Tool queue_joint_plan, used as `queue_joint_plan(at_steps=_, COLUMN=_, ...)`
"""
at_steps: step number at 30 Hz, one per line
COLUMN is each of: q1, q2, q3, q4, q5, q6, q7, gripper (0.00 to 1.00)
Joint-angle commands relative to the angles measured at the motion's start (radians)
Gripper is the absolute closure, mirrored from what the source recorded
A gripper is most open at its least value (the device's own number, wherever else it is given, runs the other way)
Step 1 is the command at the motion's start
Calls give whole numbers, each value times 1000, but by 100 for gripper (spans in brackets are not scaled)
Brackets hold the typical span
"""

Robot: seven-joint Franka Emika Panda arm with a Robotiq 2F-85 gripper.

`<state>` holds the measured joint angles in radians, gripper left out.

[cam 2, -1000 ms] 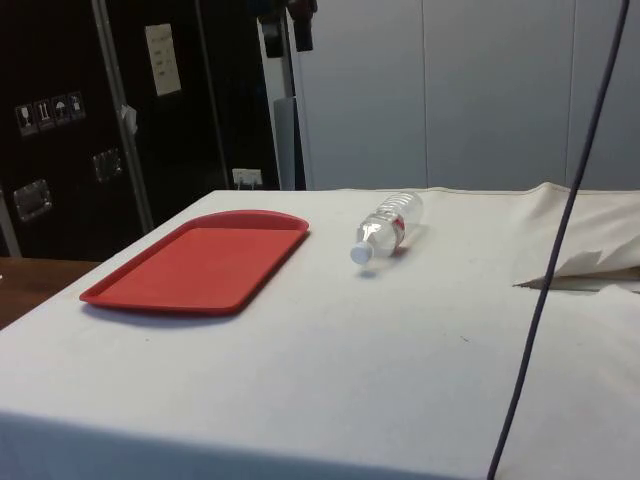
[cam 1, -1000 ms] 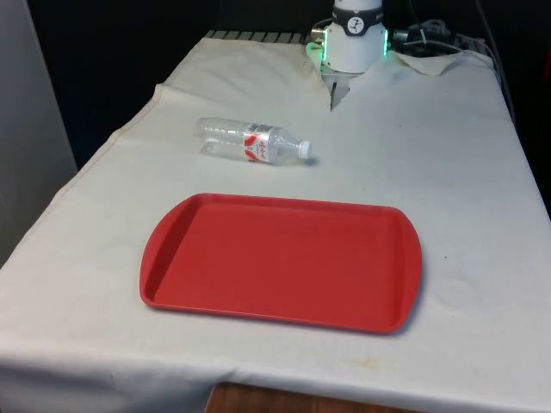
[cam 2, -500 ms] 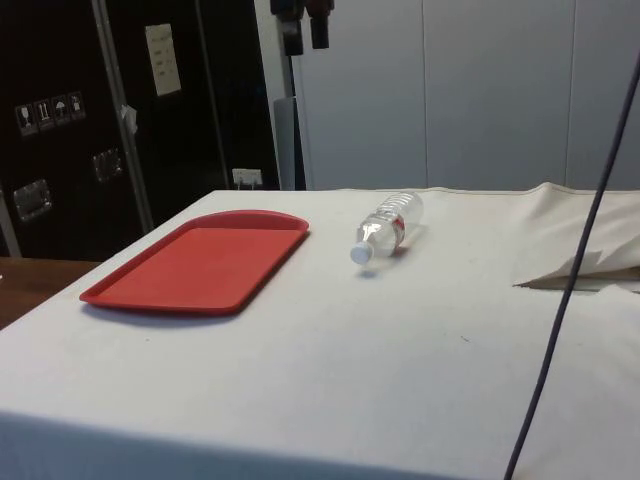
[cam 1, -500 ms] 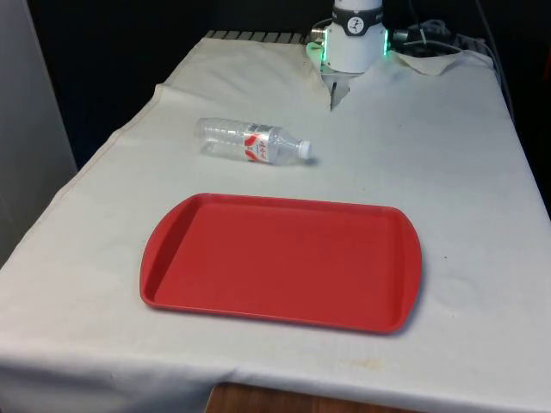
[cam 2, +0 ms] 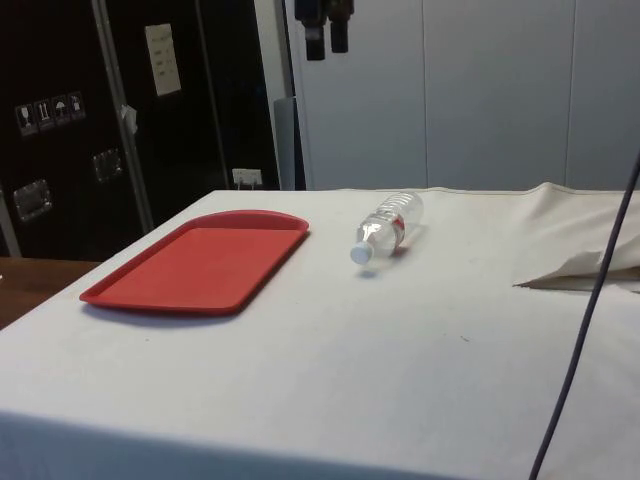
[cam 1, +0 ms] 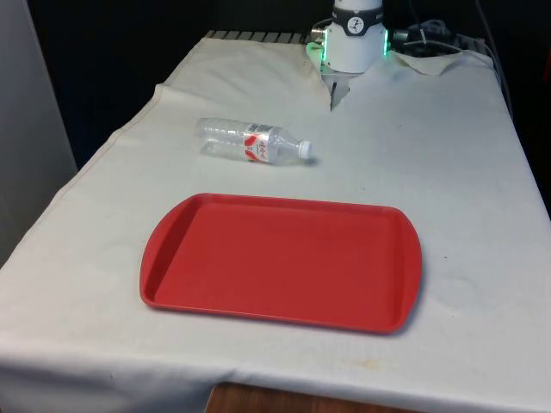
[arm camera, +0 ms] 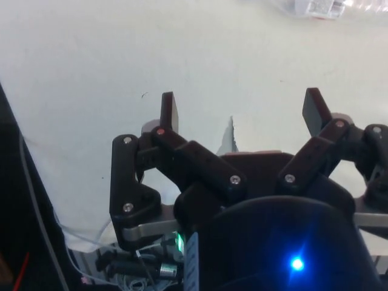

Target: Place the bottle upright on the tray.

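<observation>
The jaws stand wide apart with nothing between them, as the wrist view shows; the gripper [arm camera: 241,109] hangs high over the white cloth, and in the side view the gripper [cam 2: 327,38] sits near the top of the picture, above the stretch between tray and bottle. Over the last second it has slid across that view, from above the tray's far edge towards the bottle; its height looks about the same, so I take this for a sideways carry and not yet a descent.

The bottle [cam 1: 253,142] lies on its side on the table [cam 1: 448,172], clear plastic with a red and white label, its white cap pointing to the front view's right; it has not shifted. In the side view the bottle [cam 2: 388,227] lies cap towards the camera, just beyond the tray's corner but apart from it. The red tray [cam 1: 172,232] sits nearer the front edge of the table, bare, and has not moved either.

So the task is at its very start; the arm seems to be lining up over the bottle. The next move likely calls for coming down and closing across the bottle's body; being round and light, it may roll if nudged off-centre.
</observation>
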<state>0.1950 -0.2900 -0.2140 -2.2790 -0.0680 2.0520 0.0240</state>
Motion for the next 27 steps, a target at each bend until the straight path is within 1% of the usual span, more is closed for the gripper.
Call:
queue_joint_plan(at_steps=1, q1=-1, q2=-2, q3=-4, q4=-6, q5=-1, q6=5, q7=-4, gripper=0)
queue_joint_plan(at_steps=2, q1=-6, q2=-11, q3=-13, q4=-28, q5=-8, q6=27, q7=-13, gripper=0)
queue_joint_plan(at_steps=7, q1=-8, q2=-14, q3=-32, q4=-50, q5=-6, q6=39, q7=-31, gripper=0)
queue_joint_plan(at_steps=9, q1=-10, q2=-12, q3=-44, q4=-62, q5=-5, q6=46, q7=-44, gripper=0)
queue_joint_plan(at_steps=10, q1=-6, q2=-8, q3=-45, q4=-54, q5=-2, q6=33, q7=-43, gripper=0)
queue_joint_plan(at_steps=11, q1=-10, q2=-12, q3=-48, q4=-65, q5=-5, q6=48, q7=-48, gripper=0)
queue_joint_plan(at_steps=18, q1=-12, q2=-10, q3=-84, q4=-96, q5=-8, q6=68, q7=-80, gripper=0)
queue_joint_plan(at_steps=19, q1=-8, q2=-8, q3=-82, q4=-88, q5=-2, q6=55, q7=-77, gripper=0)
queue_joint_plan(at_steps=20, q1=-12, q2=-10, q3=-89, q4=-99, q5=-8, q6=71, q7=-84, gripper=0)
queue_joint_plan(at_steps=27, q1=-13, q2=-5, q3=-121, q4=-125, q5=-8, q6=89, q7=-113, gripper=0)
